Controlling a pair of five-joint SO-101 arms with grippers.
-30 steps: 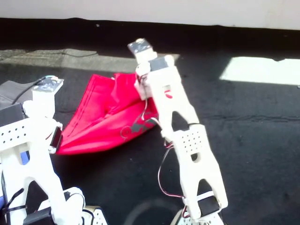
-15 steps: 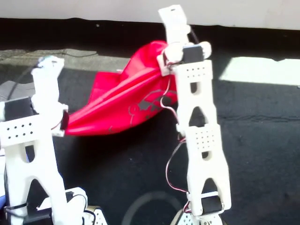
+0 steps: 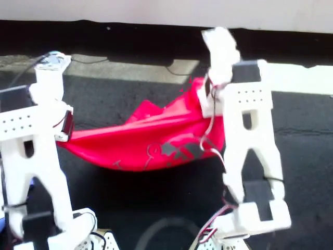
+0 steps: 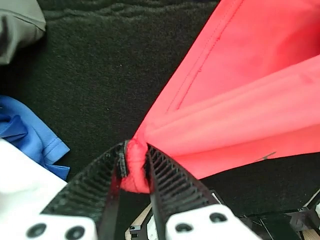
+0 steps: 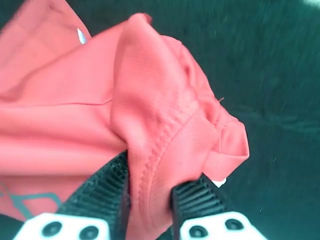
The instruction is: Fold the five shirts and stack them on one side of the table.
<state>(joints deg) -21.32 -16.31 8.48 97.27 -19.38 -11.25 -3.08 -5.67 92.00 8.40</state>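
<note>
Shirt (image 3: 151,141) hangs strung across mid-frame in the high view, left gripper (image 4: 134,162) clamped on a thin corner pinch, right gripper (image 5: 150,192) clamped on a bunched hem; risk: added tension slips the left corner free, dropping the shirt crumpled.

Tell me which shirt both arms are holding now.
The red shirt: the left arm's fingers and the right arm's fingers pinch it, stretched between them. The grey shirt and blue shirt lie loose.

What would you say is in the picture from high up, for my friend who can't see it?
A red shirt hangs stretched over a black table, held at both ends. The left gripper pinches one end and the right gripper the other, and the shirt sags in the middle.
</note>
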